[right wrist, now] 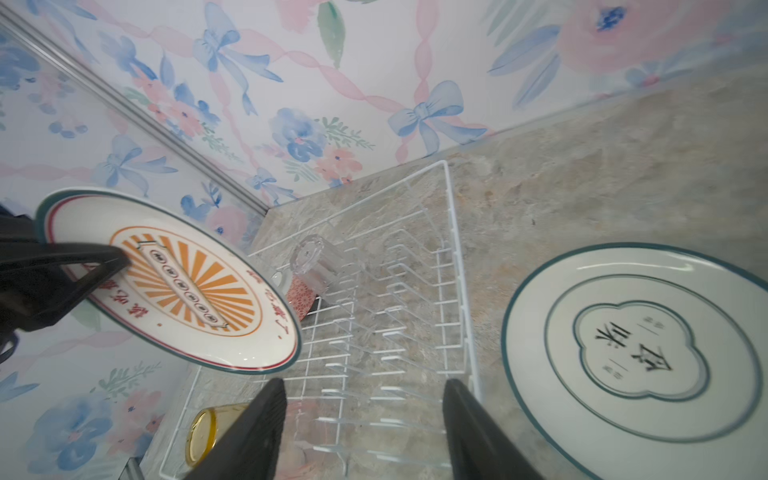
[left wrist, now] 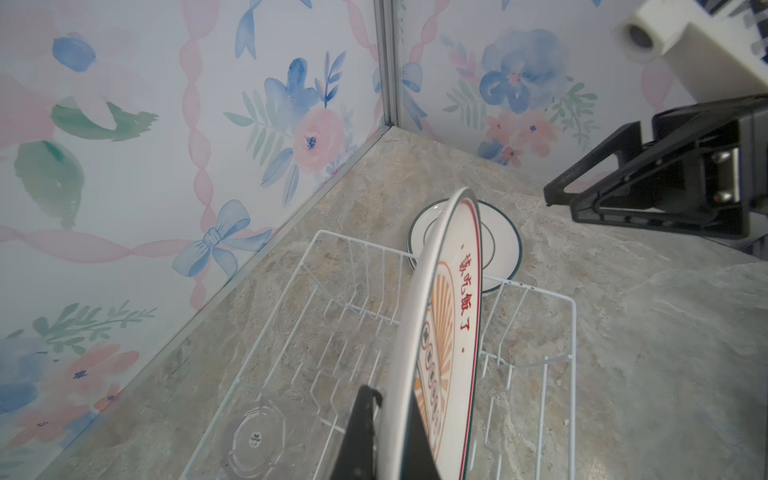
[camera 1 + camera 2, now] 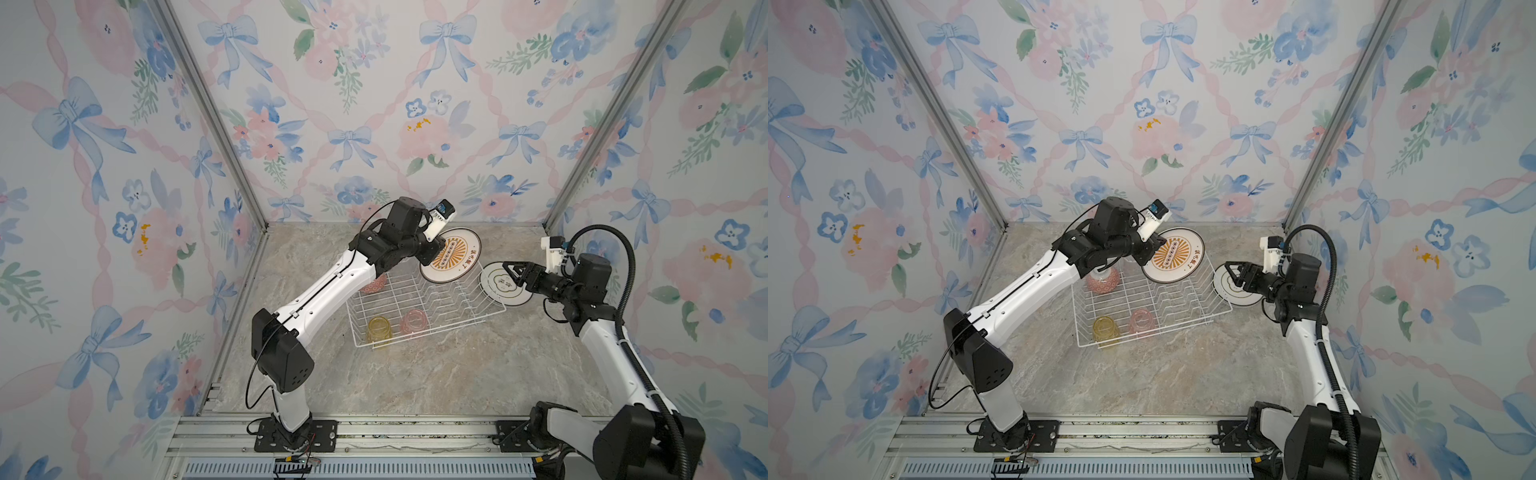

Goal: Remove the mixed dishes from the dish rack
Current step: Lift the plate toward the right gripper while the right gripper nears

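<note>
While your left gripper (image 3: 430, 254) clamps the rim of the white round plate with the orange sunburst (image 3: 451, 255), tilted above the large white wire dish rack (image 3: 432, 328), your right gripper (image 1: 365, 390) hangs with jaws apart and empty near the teal-rimmed white plate (image 1: 636, 345), which lies on the marble tabletop (image 3: 415, 382) just beside the rack. Only the wrist views show the clear tumbler (image 2: 253, 436) plainly (base up, inside the rack). A top view shows the yellow tumbler (image 3: 379, 328), pink tumbler (image 3: 412, 322) and pink-red patterned bowl (image 3: 1102, 280) inside it.
</note>
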